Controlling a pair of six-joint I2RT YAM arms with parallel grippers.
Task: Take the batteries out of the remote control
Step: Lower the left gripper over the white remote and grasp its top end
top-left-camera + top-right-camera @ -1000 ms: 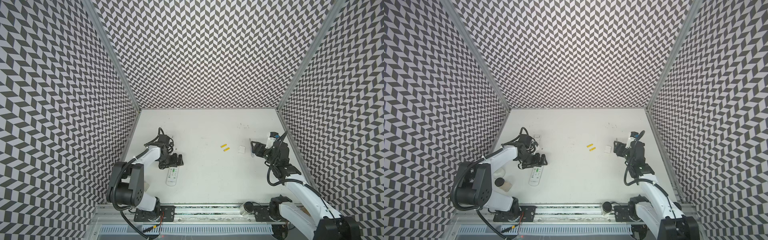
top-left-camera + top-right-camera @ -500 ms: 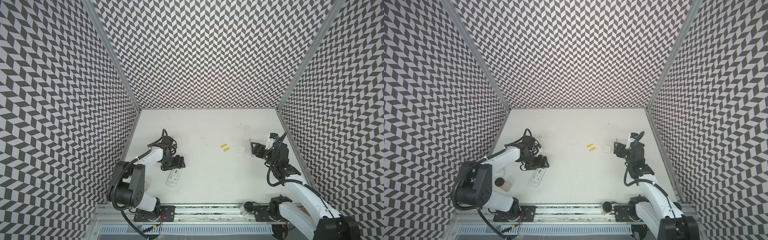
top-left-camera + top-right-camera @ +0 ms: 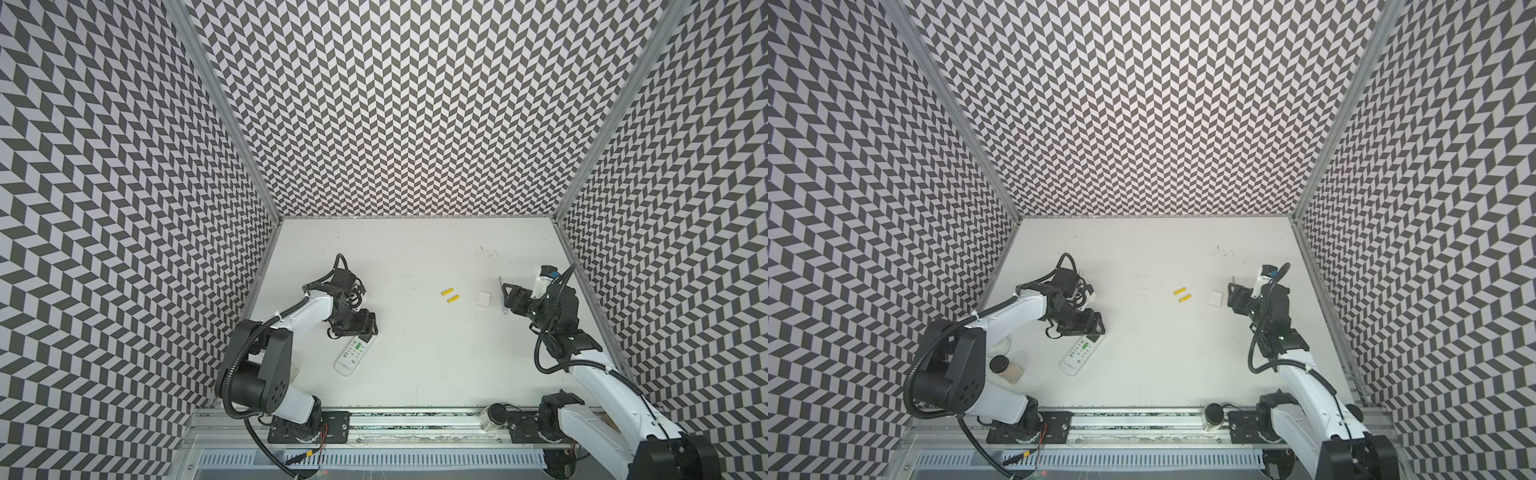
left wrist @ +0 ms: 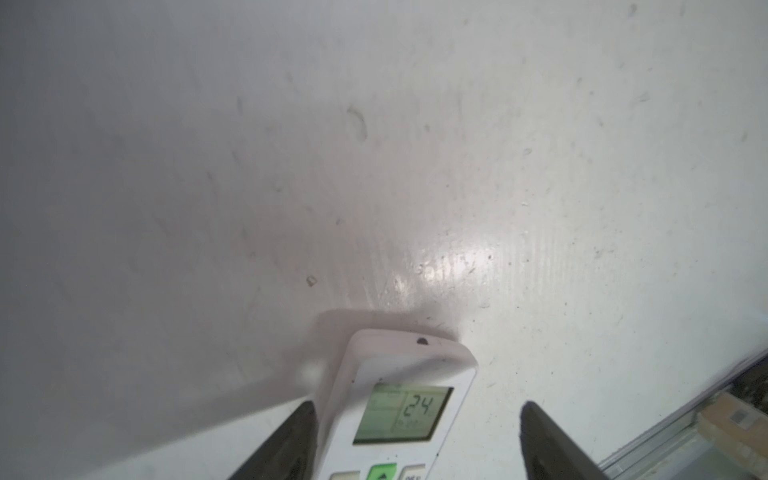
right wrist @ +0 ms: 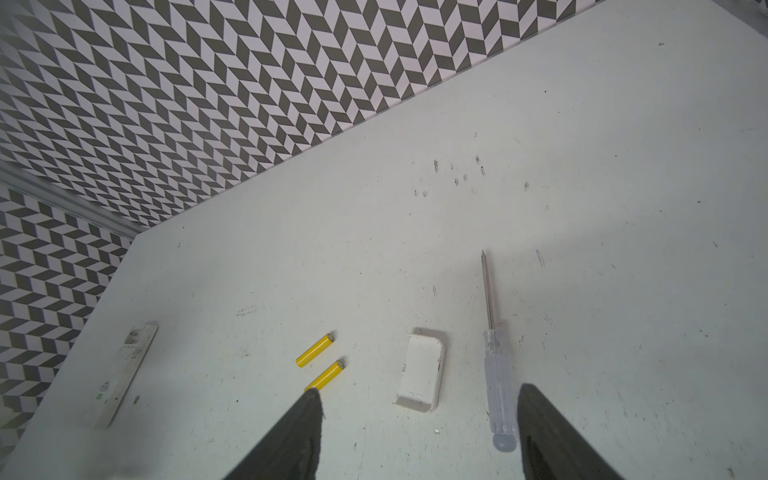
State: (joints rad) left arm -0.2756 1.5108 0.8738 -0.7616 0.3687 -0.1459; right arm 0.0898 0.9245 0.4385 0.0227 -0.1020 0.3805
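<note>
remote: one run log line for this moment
remote face up | left gripper open, straddling its display end | right gripper open near white cover | two yellow batteries loose on table

The remote control (image 4: 436, 361) has a green-lit display (image 4: 403, 413) that reads "24" in the left wrist view. The smaller marks beside that number and the lettering on the buttons (image 4: 380, 473) below it are too blurred to read.

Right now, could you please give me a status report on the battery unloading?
Left gripper open, straddling remote control, screen up. Right gripper open, empty. Two yellow batteries on table beside battery cover. Nothing blocking.
</note>
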